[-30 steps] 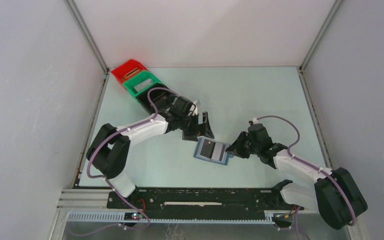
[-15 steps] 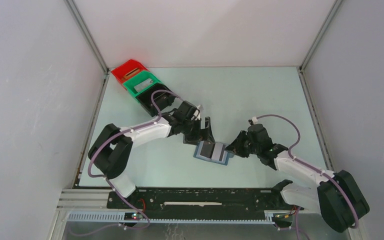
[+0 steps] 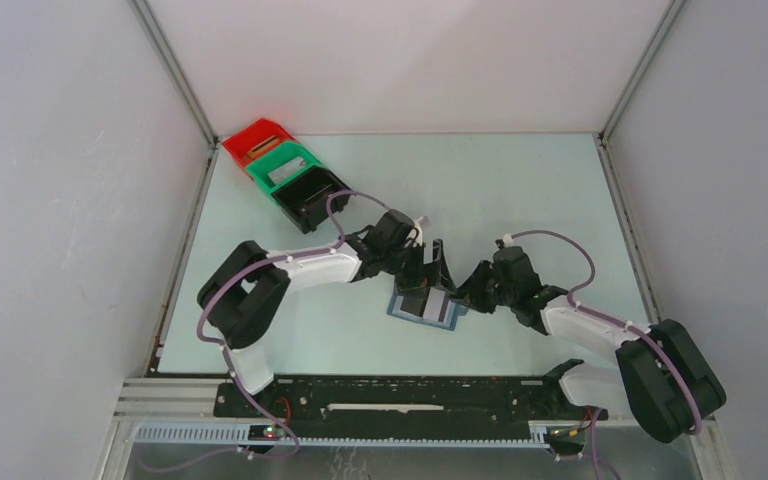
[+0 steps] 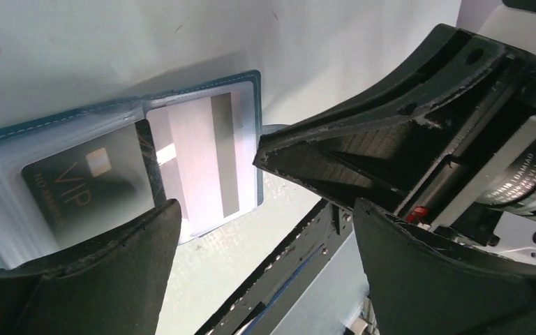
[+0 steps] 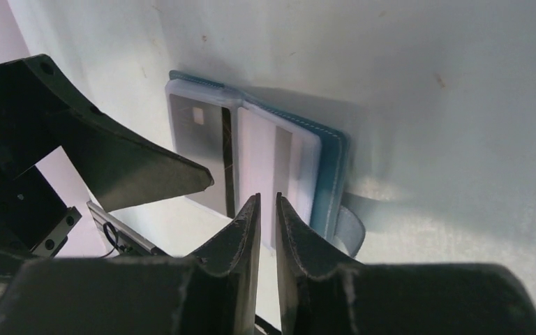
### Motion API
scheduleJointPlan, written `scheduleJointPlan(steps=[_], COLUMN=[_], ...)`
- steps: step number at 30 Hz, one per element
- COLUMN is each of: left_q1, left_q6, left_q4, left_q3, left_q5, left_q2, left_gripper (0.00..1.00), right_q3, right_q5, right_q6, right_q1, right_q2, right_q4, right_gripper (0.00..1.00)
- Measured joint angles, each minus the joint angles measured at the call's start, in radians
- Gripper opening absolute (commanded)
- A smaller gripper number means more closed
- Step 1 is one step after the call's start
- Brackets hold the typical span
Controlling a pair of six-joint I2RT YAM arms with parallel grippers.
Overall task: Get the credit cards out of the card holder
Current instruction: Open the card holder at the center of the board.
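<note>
The blue-teal card holder lies open on the table, with clear sleeves showing. In the left wrist view the dark card marked VIP is in the left sleeve and the pale card with a grey stripe in the right sleeve. My left gripper is open and hovers over the holder's far side, empty. My right gripper is shut to a thin slit, empty, its tips at the outer edge of the pale card, away from the dark card. The holder's strap sticks out.
Red, green and black bins stand in a row at the back left. The black base rail runs along the near edge. Grey walls enclose the table on three sides.
My left gripper has moved right and nearer, from behind the holder to over it. The right gripper has hardly moved. The holder and cards lie as before.
</note>
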Motion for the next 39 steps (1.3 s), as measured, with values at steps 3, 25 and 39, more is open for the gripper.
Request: scheduleJointPlan(steps=[3,25,39], left_q1=[0.000,0.026,0.006], left_q6=[-0.024,-0.066,0.002], left_q4=[0.035,0.082,-0.009], left_q3=[0.000,-0.013,0.036], left_q5=[0.017,0.021,-0.024], left_q2=[0.023,0.079,0.098], left_gripper=[0.97,0.92,0.90], right_q3=[-0.024,-0.078,-0.089], right_q5=[-0.003,-0.029,-0.033], right_q6=[0.007,0.024,0.029], right_q1=[-0.018,-0.051,-0.055], right_q2=[0.011,0.080,0.076], right_q4=[0.020,0.106,0.122], right_gripper=[0.21,0.18,0.18])
